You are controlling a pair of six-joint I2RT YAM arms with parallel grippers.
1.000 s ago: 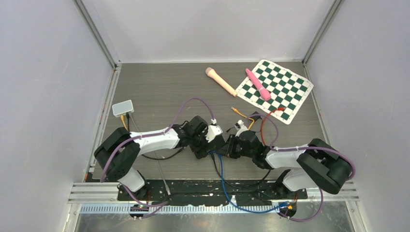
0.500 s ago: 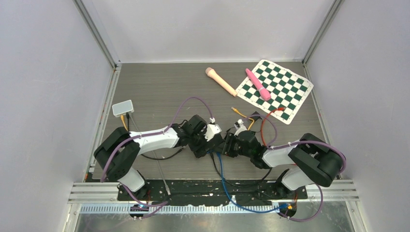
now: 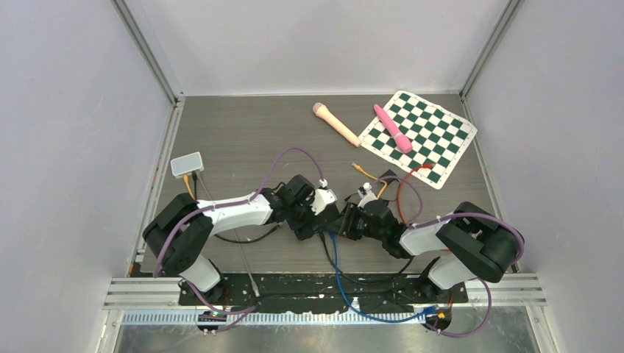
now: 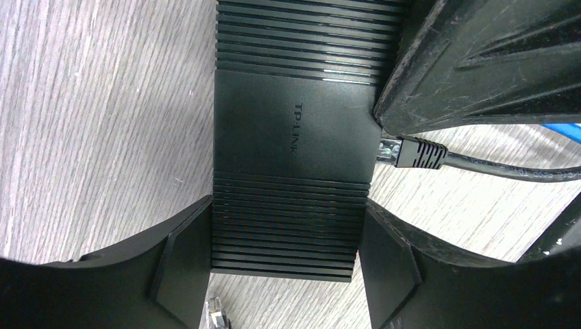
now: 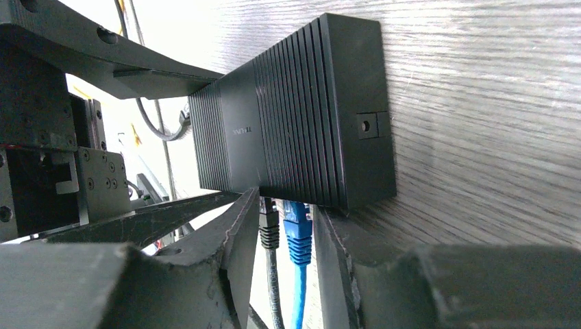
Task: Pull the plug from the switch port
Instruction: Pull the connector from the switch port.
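Note:
The black TP-Link switch [image 4: 294, 137] lies on the wooden table, and my left gripper [image 4: 288, 236] is shut on its ribbed end, with a finger pressed to each side. In the top view both grippers meet over it at the table's middle: the left gripper [image 3: 322, 212] and the right gripper [image 3: 347, 220]. A black plug [image 5: 268, 226] and a blue plug [image 5: 298, 233] sit side by side in the switch [image 5: 294, 116] ports. My right gripper [image 5: 284, 209] is open, with a finger close on either side of the two plugs. The black plug [image 4: 411, 152] also shows in the left wrist view.
A blue cable [image 3: 337, 268] and black cables run to the near edge. Orange and red cables [image 3: 379, 178] lie behind the right gripper. There is a white box [image 3: 187, 164] at left, a checkered mat [image 3: 427, 136] with a pink tool [image 3: 392, 128], a peach tool [image 3: 336, 123], and a loose clear plug [image 4: 218, 312].
The right arm has shifted slightly left, bringing its gripper closer against the switch. The left arm holds still on the switch.

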